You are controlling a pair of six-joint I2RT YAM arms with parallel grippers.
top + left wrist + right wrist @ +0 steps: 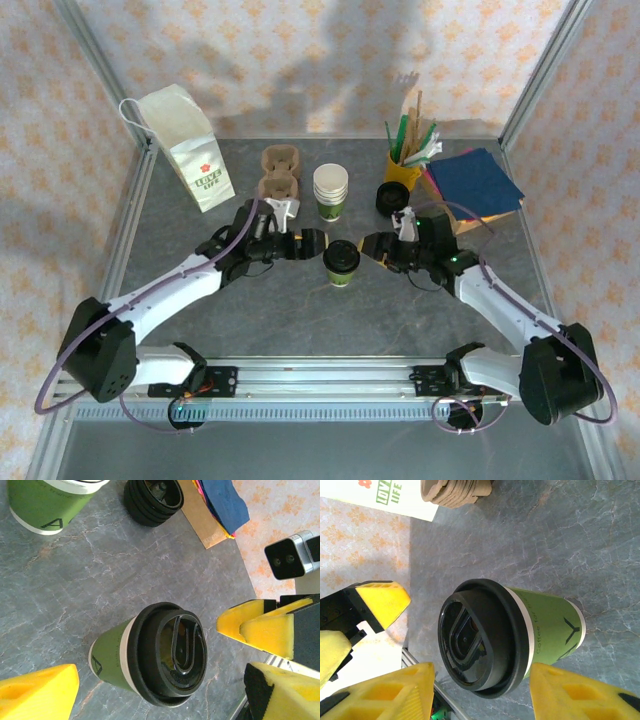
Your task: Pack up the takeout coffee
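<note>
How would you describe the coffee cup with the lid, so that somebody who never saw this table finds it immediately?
Look at the middle of the grey table, between the left claw and the right claw. A small paper cup stands there, white above and green below. Unlike the stack of cups behind it, it stands alone and wears a black lid.

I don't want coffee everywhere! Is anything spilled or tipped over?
Nothing stands out. The takeout coffee stands upright with its black lid on, and the table around it looks dry.
</note>
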